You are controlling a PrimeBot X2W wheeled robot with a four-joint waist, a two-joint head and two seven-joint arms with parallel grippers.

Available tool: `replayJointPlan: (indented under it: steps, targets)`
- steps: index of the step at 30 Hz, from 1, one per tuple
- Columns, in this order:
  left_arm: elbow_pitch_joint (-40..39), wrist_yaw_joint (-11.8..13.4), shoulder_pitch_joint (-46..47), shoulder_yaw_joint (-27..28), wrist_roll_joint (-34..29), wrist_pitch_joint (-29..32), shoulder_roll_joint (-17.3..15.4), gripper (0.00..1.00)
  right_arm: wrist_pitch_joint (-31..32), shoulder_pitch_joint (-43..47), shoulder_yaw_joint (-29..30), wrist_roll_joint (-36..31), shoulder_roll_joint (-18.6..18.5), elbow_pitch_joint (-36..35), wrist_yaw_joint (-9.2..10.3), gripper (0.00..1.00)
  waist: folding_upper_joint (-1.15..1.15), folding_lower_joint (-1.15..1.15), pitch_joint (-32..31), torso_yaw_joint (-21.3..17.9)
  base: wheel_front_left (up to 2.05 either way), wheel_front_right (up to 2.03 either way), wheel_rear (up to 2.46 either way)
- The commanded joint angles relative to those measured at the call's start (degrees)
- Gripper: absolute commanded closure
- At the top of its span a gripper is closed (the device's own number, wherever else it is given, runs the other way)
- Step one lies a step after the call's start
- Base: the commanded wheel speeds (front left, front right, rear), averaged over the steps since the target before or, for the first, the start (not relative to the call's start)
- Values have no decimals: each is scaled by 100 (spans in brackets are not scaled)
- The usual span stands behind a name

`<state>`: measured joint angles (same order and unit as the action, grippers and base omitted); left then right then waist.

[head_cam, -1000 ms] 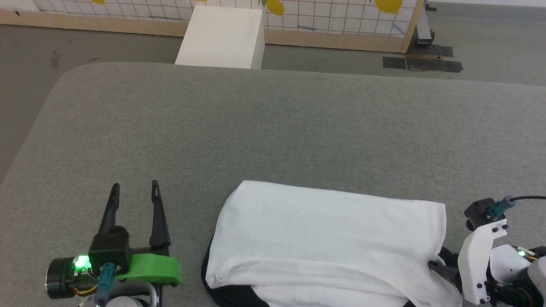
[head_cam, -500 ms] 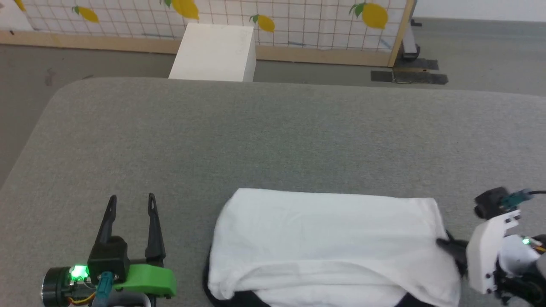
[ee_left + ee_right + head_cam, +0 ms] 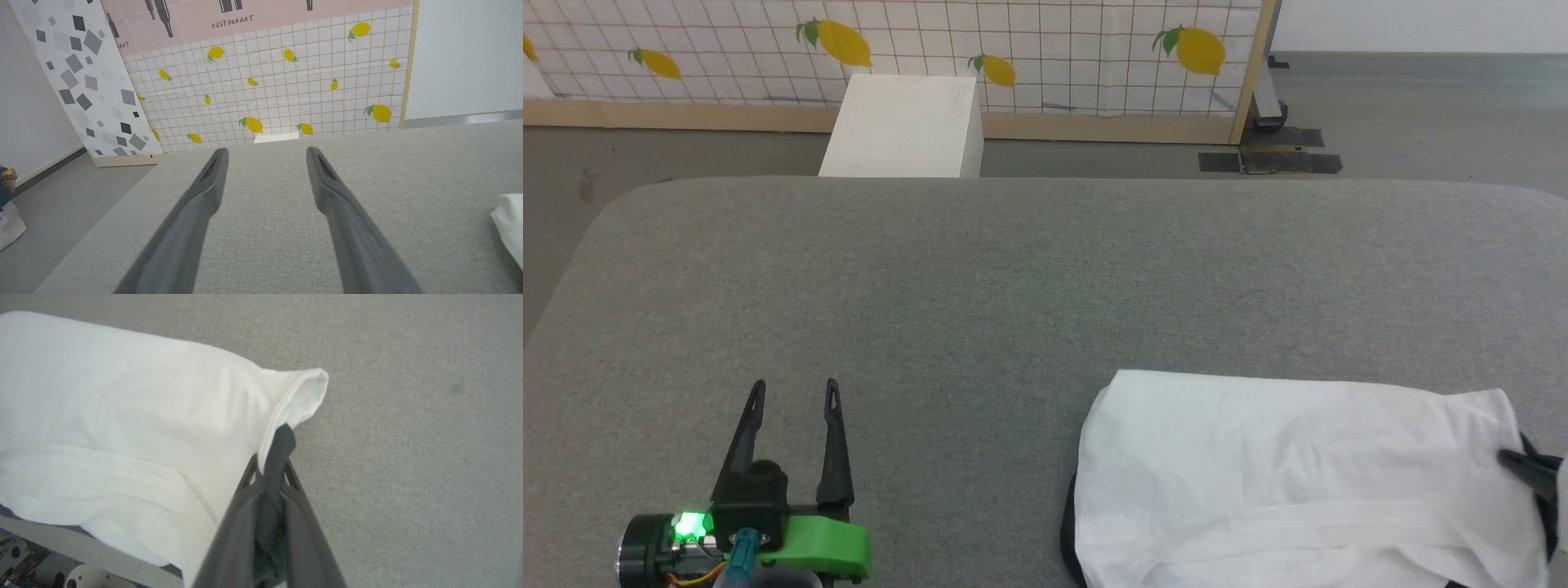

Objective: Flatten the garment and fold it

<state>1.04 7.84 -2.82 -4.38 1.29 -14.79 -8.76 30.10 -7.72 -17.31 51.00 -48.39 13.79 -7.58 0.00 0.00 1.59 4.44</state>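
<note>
The garment [image 3: 1290,482] lies bunched at the front right of the grey table, white side up, with black fabric showing at its left and right ends. In the right wrist view my right gripper [image 3: 269,469] is shut on a strip of the garment's [image 3: 122,400] black fabric at its right end. In the head view that gripper [image 3: 1523,467] shows as a dark tip at the right edge, against the cloth. My left gripper [image 3: 792,392] rests open above the table's front left, well to the left of the garment, nothing between its fingers [image 3: 204,192]. A white corner of the garment [image 3: 510,224] shows at the right in the left wrist view.
The grey padded table [image 3: 1013,286] stretches wide behind and left of the garment. A white box [image 3: 898,126] stands on the floor beyond the far edge, in front of a lemon-print tiled panel [image 3: 1029,49]. The table's front edge [image 3: 81,547] runs just under the garment.
The head camera has turned, so the scene shifted left and down in view. My right gripper shut on the black fabric at the garment's right end. The left gripper stayed open and still.
</note>
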Motion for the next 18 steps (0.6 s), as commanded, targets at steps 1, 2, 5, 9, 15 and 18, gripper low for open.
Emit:
replayJointPlan:
  steps: [1, 2, 5, 9, 15, 18]
  targets:
    - [-4, -4, -118, 6, -50, -20, 42, 0, 32, 67, -8, 16, 20, -228, 9, 100, 0, 0, -18, -23, 0, 0, 0]
    - [-5, -2, -130, 0, -57, -20, 48, 0, 67, 102, -17, 39, 29, -449, 9, 100, 0, 0, -20, -28, 0, 0, 0]
    - [0, -11, -131, -28, -70, -20, 60, 0, 121, 164, -21, 54, 49, -1091, 9, 100, 0, 0, -8, -10, 0, 0, 0]
    - [-16, -20, -81, -53, -74, -20, 75, 0, 343, 122, -180, -50, 121, -1977, 9, 100, 0, 0, 62, 41, 0, 0, 0]
    - [-4, -30, 39, -84, -63, -20, 118, 0, 748, -474, -828, -307, 546, -2698, 9, 100, 0, 0, 244, 163, 0, 0, 0]
    - [-2, -35, 120, -113, -66, -20, 147, 0, 860, -985, -1284, -452, 848, -2669, 9, 100, 0, 0, 336, 238, 0, 0, 0]
